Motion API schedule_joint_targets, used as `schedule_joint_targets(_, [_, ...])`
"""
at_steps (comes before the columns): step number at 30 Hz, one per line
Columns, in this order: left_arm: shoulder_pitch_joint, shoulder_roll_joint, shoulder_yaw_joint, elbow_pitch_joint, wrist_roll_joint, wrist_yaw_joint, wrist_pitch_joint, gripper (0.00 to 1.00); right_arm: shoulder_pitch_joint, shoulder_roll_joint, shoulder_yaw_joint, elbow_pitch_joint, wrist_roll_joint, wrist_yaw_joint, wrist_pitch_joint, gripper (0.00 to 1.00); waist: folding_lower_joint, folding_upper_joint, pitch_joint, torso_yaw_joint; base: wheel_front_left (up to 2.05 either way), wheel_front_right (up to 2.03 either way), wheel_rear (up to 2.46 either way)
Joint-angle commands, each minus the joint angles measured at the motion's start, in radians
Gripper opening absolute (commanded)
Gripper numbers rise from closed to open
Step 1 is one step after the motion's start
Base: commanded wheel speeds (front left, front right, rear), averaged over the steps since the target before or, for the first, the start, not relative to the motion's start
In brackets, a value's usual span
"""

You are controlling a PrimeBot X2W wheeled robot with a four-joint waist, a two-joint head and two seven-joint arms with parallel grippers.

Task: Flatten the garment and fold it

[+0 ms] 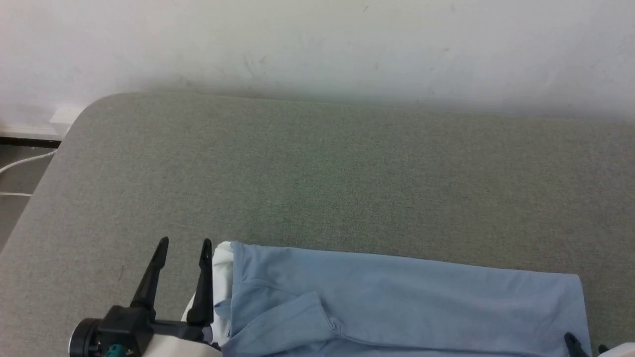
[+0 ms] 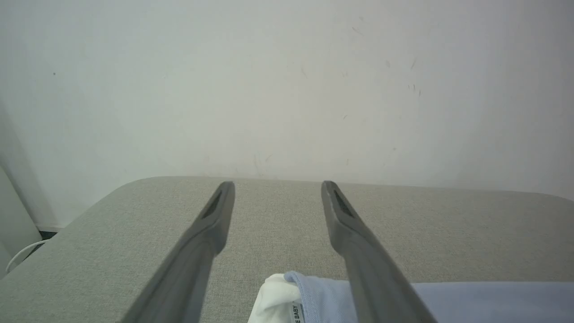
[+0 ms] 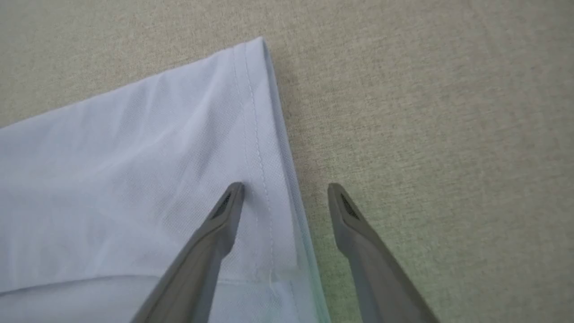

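White wall (image 1: 317, 44) rises behind a grey-green, cloth-covered desk (image 1: 317, 173) with a rounded far-left corner; a pale cable (image 1: 25, 161) runs past that corner on the left. Along the near edge of the desk lies the garment (image 1: 407, 302), a light blue shirt folded into a long band running left to right. Its white collar (image 1: 223, 277) is at the left end and its stitched hem (image 3: 258, 134) at the right end. A folded flap of blue fabric lies on top of the band near the collar. The left pincer (image 1: 184, 243) is at the near left, just beside the collar, released, with its two dark fingers spread and nothing between them. In the left wrist view a small label (image 2: 296, 312) shows at the collar. The right pincer (image 3: 285, 187) is at the near right end, also released. It straddles the hem edge, one finger above the blue fabric and the other above bare desk.
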Motion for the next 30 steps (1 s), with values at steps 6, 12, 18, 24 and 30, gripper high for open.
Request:
schedule_joint_targets(6, [0.012, -0.014, 0.008, 0.026, 0.079, -0.018, -0.005, 1.00, -0.013, 0.008, 0.010, 0.078, -0.018, -0.001, 0.018, 1.00, 0.0000, 0.0000, 0.022, 0.007, 0.00, 0.00, 0.00])
schedule_joint_targets(12, [0.002, -0.023, 0.012, 0.035, 0.099, -0.007, -0.005, 1.00, -0.023, -0.001, 0.078, 0.110, 0.045, -0.001, 0.036, 1.00, 0.0000, 0.0000, 0.043, 0.011, 0.00, 0.00, 0.00])
schedule_joint_targets(18, [-0.008, -0.028, 0.021, 0.050, 0.091, -0.013, -0.005, 1.00, -0.022, -0.031, 0.169, 0.113, 0.128, -0.001, 0.055, 0.00, 0.0000, 0.0000, 0.056, 0.012, 0.00, 0.00, 0.00])
schedule_joint_targets(24, [-0.007, -0.032, 0.034, 0.060, 0.089, -0.018, -0.005, 1.00, -0.035, -0.101, 0.184, 0.094, 0.150, -0.001, -0.015, 0.00, 0.0000, 0.0000, 0.033, 0.004, 0.00, 0.00, 0.00])
schedule_joint_targets(30, [-0.001, -0.035, 0.039, 0.066, 0.085, -0.024, -0.005, 1.00, -0.044, -0.160, 0.121, 0.118, 0.123, -0.001, -0.072, 0.00, 0.0000, 0.0000, 0.009, -0.002, 0.00, 0.00, 0.00])
